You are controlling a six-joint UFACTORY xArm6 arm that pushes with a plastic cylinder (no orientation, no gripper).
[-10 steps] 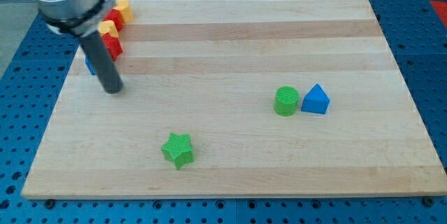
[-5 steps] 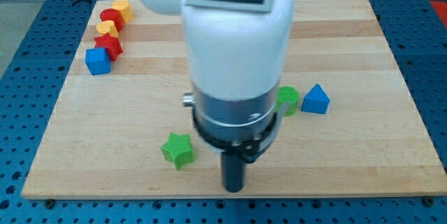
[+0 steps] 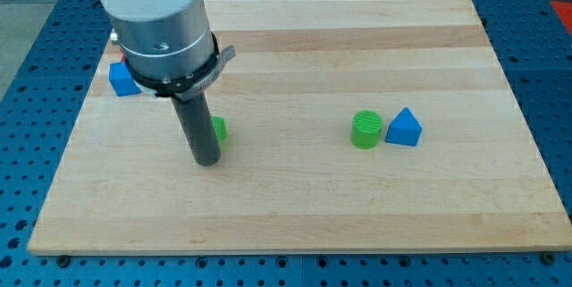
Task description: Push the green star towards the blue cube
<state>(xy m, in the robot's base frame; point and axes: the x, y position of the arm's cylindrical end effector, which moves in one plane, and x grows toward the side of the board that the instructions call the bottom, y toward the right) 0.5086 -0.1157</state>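
My tip, a bare rod with nothing to open or close, touches the mostly hidden green star from the view's bottom, the blue cube lying up-left beyond.

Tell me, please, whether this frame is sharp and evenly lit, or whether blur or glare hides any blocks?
Camera view: even, soft light, no glare on the wooden board; the green cylinder and blue triangular block are crisp; the arm housing looks slightly soft; my tip and rod hide most of the green star; the arm partly covers the blue cube.
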